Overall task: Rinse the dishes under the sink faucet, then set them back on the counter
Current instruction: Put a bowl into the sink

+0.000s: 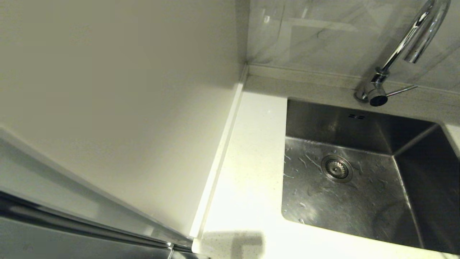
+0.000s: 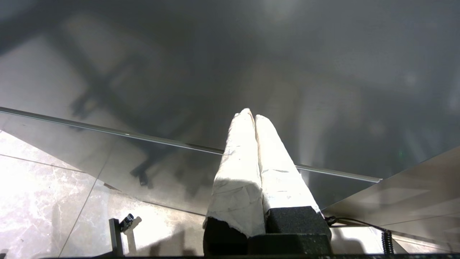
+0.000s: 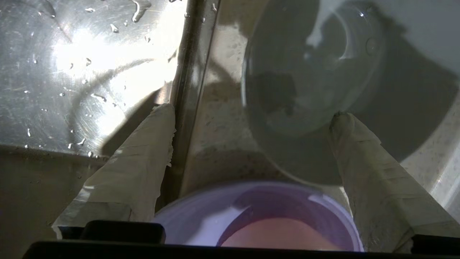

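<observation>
My right gripper (image 3: 251,113) hangs open over the speckled counter (image 3: 219,144), right beside the sink (image 3: 72,72) rim. A lilac bowl (image 3: 187,223) lies low between the roots of its fingers, with pale pink inside it. Neither finger presses on it. Just past the fingertips, a pale blue-green bowl (image 3: 309,72) sits upright on the counter. The head view shows the wet sink (image 1: 359,201), the chrome faucet (image 1: 406,46) and the counter (image 1: 251,162), but no dishes and no arms. My left gripper (image 2: 251,114) is shut and parked away from the sink.
A cream wall panel (image 1: 125,90) stands along the counter's left edge behind a low raised strip (image 1: 219,154). The drain strainer (image 1: 336,168) sits mid-basin among water drops. A dark glossy panel (image 2: 230,72) and a marble floor (image 2: 36,201) face the left gripper.
</observation>
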You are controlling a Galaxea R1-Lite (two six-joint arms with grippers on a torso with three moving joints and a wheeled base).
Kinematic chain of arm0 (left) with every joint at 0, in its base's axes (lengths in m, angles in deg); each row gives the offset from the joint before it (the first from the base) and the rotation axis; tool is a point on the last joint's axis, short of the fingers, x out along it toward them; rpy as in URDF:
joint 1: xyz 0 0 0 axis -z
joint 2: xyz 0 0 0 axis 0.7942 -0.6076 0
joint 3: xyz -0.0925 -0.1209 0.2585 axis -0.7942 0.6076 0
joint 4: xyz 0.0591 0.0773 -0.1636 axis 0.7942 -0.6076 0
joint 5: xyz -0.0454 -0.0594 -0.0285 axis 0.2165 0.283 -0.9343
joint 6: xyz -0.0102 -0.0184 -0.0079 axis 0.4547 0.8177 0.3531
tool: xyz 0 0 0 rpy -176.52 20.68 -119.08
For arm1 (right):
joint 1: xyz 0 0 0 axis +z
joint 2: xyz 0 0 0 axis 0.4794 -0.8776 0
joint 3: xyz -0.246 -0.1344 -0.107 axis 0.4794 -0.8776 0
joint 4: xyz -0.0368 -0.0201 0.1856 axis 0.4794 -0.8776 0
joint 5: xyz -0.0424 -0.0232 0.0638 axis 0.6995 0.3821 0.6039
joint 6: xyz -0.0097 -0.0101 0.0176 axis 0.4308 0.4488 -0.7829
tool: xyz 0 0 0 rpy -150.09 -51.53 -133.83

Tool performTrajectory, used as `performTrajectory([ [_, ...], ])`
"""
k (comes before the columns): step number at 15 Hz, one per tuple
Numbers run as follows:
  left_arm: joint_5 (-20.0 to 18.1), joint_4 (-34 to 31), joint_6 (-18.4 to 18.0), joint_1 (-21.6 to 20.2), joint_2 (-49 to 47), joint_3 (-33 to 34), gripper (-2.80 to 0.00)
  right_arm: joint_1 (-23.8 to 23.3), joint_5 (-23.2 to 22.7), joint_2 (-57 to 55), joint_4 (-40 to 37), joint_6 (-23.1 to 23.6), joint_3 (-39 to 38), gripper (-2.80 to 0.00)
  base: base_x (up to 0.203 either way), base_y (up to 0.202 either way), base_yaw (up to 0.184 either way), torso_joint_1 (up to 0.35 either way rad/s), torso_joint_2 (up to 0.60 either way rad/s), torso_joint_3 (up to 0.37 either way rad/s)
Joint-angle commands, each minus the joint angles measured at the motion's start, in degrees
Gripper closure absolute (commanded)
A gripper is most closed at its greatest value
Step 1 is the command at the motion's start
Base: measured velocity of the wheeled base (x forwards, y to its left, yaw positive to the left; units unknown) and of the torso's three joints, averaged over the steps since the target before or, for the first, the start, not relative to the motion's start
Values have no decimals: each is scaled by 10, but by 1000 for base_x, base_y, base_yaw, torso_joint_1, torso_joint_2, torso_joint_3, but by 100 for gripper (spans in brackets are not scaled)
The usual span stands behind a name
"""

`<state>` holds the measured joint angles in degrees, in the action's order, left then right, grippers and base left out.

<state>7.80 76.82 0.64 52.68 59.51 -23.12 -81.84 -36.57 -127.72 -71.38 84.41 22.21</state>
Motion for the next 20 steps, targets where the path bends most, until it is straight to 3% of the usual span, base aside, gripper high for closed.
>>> performTrajectory([
  [1,0,0,1,0,0,2,0,0,-2,-14,-2,3,7,-280,0,0,0,0,0,0],
  [3,0,0,1,0,0,2,0,1,-1,-17,-1,3,8,-280,0,0,0,0,0,0],
  [4,0,0,1,0,0,2,0,1,0,-18,-1,3,9,0,0,0,0,0,0,0],
  [20,0,0,1,0,0,1,0,1,-15,47,-2,9,-26,0,0,0,0,0,0,0],
])
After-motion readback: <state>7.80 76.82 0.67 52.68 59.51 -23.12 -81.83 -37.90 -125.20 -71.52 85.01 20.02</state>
